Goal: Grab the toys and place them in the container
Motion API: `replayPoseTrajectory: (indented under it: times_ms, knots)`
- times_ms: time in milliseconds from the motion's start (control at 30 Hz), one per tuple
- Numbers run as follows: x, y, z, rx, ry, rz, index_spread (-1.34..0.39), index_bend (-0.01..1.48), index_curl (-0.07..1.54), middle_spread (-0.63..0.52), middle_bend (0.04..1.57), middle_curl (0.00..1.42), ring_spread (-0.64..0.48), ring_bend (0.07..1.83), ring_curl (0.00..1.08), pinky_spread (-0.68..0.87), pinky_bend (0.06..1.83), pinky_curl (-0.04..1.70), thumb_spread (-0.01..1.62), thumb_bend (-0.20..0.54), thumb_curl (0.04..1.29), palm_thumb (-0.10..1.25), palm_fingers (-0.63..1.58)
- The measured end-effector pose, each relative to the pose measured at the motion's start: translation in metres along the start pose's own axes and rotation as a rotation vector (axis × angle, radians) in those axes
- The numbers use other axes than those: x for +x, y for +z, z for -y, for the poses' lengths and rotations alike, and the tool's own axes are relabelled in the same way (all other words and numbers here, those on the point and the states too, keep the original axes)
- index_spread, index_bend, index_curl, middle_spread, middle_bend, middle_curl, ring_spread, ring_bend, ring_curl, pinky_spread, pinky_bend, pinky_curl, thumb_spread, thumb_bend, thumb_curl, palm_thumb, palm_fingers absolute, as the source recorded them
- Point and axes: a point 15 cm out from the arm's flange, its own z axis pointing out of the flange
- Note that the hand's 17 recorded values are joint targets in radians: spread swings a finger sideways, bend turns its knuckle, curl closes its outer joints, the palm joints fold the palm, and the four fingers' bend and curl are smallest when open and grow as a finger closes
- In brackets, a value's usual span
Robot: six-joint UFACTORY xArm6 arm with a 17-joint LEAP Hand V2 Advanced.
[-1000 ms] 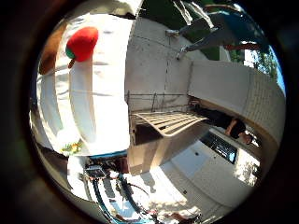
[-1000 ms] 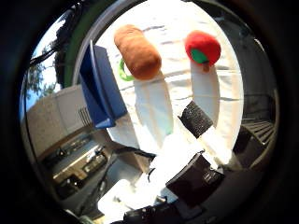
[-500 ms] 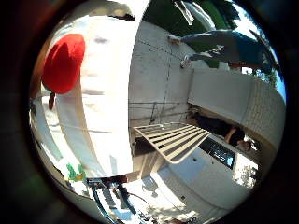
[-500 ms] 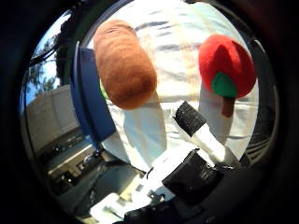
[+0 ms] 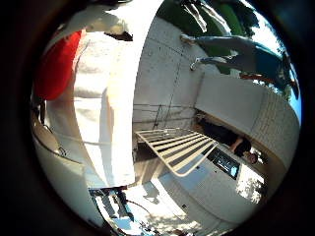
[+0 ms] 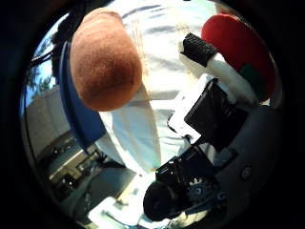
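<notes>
Thumb-side palm view first, reading left to right: I see the blue hard-walled container as a dark blue edge at the left of the frame, then the brown, oval plush toy filling the upper left, lying on the white cloth-covered table just beside that container. Right of centre, the white and black robot hand reaches in, one black-tipped finger stretching toward the red round plush toy with a green patch at the upper right. That finger lies over the red toy's edge, though I cannot tell whether it actually touches, and from what shows I cannot tell whether the fingers are spread or closing. My judgement on progress: both toys I can see are on the cloth and outside the container, so no placing shows as done; the red one looks like the target in hand, with the brown one left after it. I can't see into the container. Little-finger-side view gives me the same red toy only as a red mass at the left edge, close to the palm, with a pale, dark-tipped finger at the upper left, and none of the brown toy or container. Instead it shows the table's far edge, a pale slatted rack at centre and paved ground beyond, to the right.
</notes>
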Motion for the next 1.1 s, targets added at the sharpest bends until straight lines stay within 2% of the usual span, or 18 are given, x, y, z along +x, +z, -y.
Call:
replayPoseTrajectory:
  times_ms: [67,167,333,467,700,900,967,1033,1100]
  knots:
    - [-0.001,-0.004,-0.009,-0.031,0.005,0.016,-0.36,0.18,-0.01,-0.16,0.87,0.71,0.03,1.25,0.66,0.34,1.19,0.49,1.09,0.0,0.42,0.84,1.06]
    - [-0.001,-0.024,-0.012,-0.02,0.021,0.031,-0.43,0.25,-0.02,-0.19,0.94,0.78,0.0,1.28,0.69,0.3,1.3,0.56,1.08,0.011,0.45,0.92,1.11]
    - [-0.026,-0.05,-0.046,-0.09,0.02,0.121,-0.57,0.38,-0.02,-0.21,1.01,0.87,-0.04,1.32,0.72,0.24,1.41,0.65,1.11,-0.002,0.5,0.98,1.08]
    - [-0.049,-0.107,-0.081,-0.104,-0.001,0.154,-0.67,0.47,-0.02,-0.23,1.04,0.94,-0.06,1.35,0.74,0.2,1.45,0.71,1.18,-0.007,0.52,0.99,1.03]
    - [-0.129,-0.193,-0.125,-0.025,-0.151,0.166,-0.8,0.54,-0.02,-0.24,1.06,1.01,-0.08,1.39,0.76,0.17,1.49,0.76,1.24,-0.011,0.53,1.0,0.97]
    - [-0.218,-0.241,-0.132,0.08,-0.336,0.133,-0.9,0.58,-0.02,-0.25,1.07,1.06,-0.09,1.42,0.77,0.15,1.51,0.79,1.26,-0.014,0.54,0.99,0.94]
    - [-0.254,-0.251,-0.126,0.137,-0.37,0.134,-0.9,0.59,-0.02,-0.25,1.07,1.06,-0.09,1.42,0.77,0.15,1.51,0.8,1.26,-0.014,0.55,0.99,0.94]
    - [-0.306,-0.271,-0.098,0.294,-0.402,0.125,-0.92,0.6,-0.02,-0.25,1.07,1.07,-0.09,1.43,0.77,0.15,1.51,0.8,1.26,-0.015,0.55,0.99,0.93]
    - [-0.326,-0.281,-0.084,0.367,-0.416,0.126,-0.94,0.61,-0.02,-0.26,1.08,1.08,-0.09,1.43,0.78,0.14,1.51,0.81,1.26,-0.031,0.54,0.96,0.93]
